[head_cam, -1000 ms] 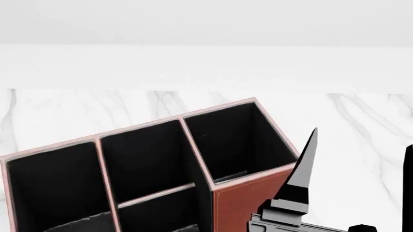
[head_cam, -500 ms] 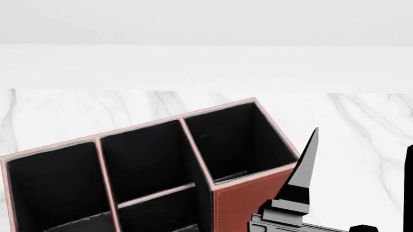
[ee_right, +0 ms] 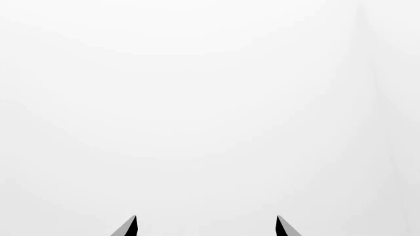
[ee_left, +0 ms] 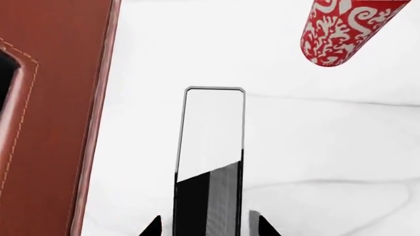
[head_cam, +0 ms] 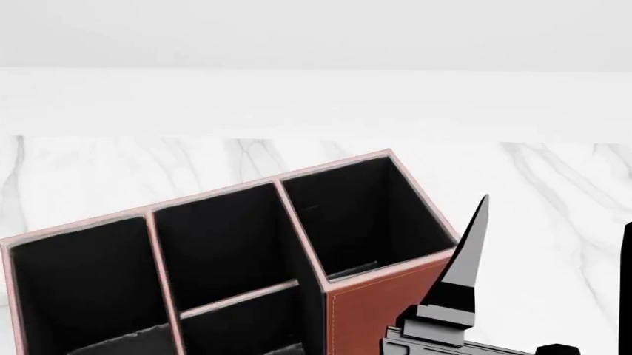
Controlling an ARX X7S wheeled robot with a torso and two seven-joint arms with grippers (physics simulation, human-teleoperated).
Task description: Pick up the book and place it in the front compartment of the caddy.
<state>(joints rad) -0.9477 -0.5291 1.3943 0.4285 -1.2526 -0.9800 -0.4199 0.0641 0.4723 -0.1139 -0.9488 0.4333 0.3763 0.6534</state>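
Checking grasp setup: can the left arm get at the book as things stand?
Probably yes. The book sits between the fingertips of the left gripper, with the caddy and the mug off to either side, neither blocking. The jaws have not closed yet.

Around the caddy, bare marble desk lies open from 12 to 3 o'clock. Its black-lined cells gape upward, unblocked. Beside its leather wall, a clear white strip runs past the book; the mug stands beyond.

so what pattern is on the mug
Red with white swirling ornament on the mug, seen best in the left wrist view.
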